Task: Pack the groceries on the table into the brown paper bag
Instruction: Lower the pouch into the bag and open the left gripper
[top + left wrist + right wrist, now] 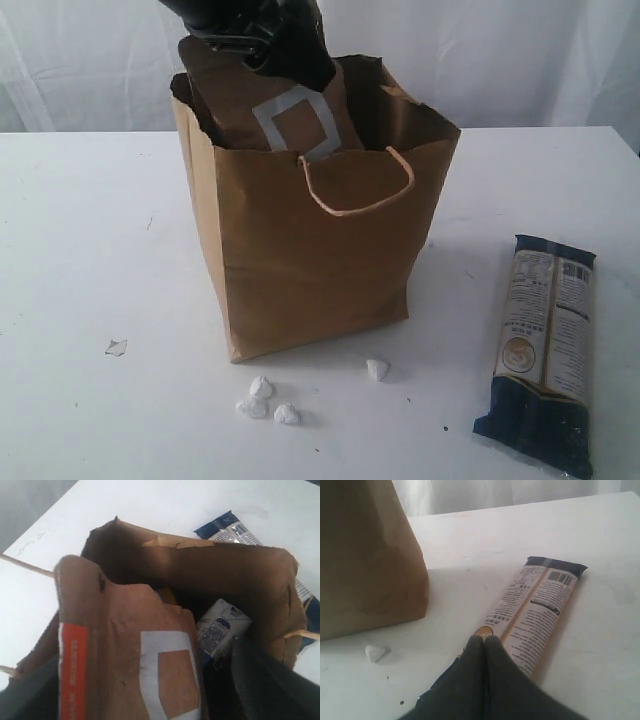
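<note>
Noodle packet (545, 350): laid flat on the surface at the right, nearest the exterior camera. Dark blue ends and a pale middle are seen. A barcode, blocks of small print and a round gold emblem are shown, but no word can be read.
Crumbs (262, 395): four small white bits are scattered just in front of the bag.
Brown paper bag (310, 260): stood upright at the middle of the surface, mouth open and rim ragged. A paper-cord handle (355, 195) is hung down the front face, on which no print is seen.
Brown pouch (290, 110): stood upright inside the bag towards its left side, top raised above the rim. A grey square outline is printed on the front. The orange strip along one edge carries writing too blurred to be read.
Carton (222, 630): white and blue, lodged deeper in the bag beside the pouch. Its print cannot be made out.
Left gripper (270, 50): held over the bag's mouth at the pouch's top. The jaws are spread to either side of the pouch and released, with a gap seen on one side.
Right gripper (483, 641): held low over the packet's end away from the barcode. The jaws are clenched tip to tip, with nothing between them.
Surface (90, 230): white. A wide bare stretch is left to the bag's left, and a bare strip between bag and packet. The far edge is seen behind the bag.
</note>
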Controlling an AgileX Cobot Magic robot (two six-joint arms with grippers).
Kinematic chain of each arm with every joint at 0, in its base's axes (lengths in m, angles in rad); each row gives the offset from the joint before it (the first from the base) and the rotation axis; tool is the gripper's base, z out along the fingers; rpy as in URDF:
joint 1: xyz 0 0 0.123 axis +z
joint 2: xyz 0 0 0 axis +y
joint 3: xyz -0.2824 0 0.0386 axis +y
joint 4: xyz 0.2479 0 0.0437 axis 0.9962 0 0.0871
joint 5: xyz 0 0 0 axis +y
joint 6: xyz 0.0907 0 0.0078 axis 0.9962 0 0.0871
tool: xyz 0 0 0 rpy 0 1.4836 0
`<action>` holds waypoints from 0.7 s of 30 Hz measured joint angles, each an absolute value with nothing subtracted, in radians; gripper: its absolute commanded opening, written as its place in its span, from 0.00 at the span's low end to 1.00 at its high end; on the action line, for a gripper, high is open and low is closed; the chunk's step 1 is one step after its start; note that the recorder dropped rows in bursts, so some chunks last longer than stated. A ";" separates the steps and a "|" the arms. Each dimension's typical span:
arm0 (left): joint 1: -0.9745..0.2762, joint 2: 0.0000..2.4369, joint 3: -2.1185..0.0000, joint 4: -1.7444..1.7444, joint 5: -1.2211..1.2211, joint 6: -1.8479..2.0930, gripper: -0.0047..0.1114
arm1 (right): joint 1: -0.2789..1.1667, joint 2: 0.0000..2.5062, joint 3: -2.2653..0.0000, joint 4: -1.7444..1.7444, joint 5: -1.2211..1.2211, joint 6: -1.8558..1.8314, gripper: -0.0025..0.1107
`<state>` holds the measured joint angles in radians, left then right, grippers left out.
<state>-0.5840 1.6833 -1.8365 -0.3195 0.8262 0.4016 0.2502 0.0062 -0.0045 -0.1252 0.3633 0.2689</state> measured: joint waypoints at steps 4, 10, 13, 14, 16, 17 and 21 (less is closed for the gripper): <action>-0.584 1.683 -1.837 -0.320 0.832 0.382 0.71 | 0.250 0.006 -0.004 -0.125 0.363 0.269 0.02; -0.584 1.683 -1.837 -0.322 0.842 0.378 0.71 | 0.250 0.006 -0.004 -0.125 0.363 0.269 0.02; -0.584 1.673 -1.837 -0.322 0.848 0.376 0.71 | 0.250 0.006 -0.004 -0.125 0.363 0.269 0.02; -0.584 1.665 -1.837 -0.322 0.849 0.376 0.71 | 0.250 0.006 -0.004 -0.125 0.363 0.269 0.02; -0.584 1.648 -1.837 -0.322 0.849 0.376 0.71 | 0.250 0.006 -0.004 -0.125 0.363 0.269 0.02; -0.584 1.636 -1.837 -0.322 0.850 0.376 0.71 | 0.250 0.006 -0.004 -0.125 0.363 0.269 0.02; -0.584 1.587 -1.837 -0.322 0.856 0.376 0.70 | 0.250 0.006 -0.004 -0.125 0.363 0.269 0.02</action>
<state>-0.5840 1.5867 -1.8365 -0.3219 0.8564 0.3761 0.2502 0.0062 -0.0045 -0.1252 0.3633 0.2689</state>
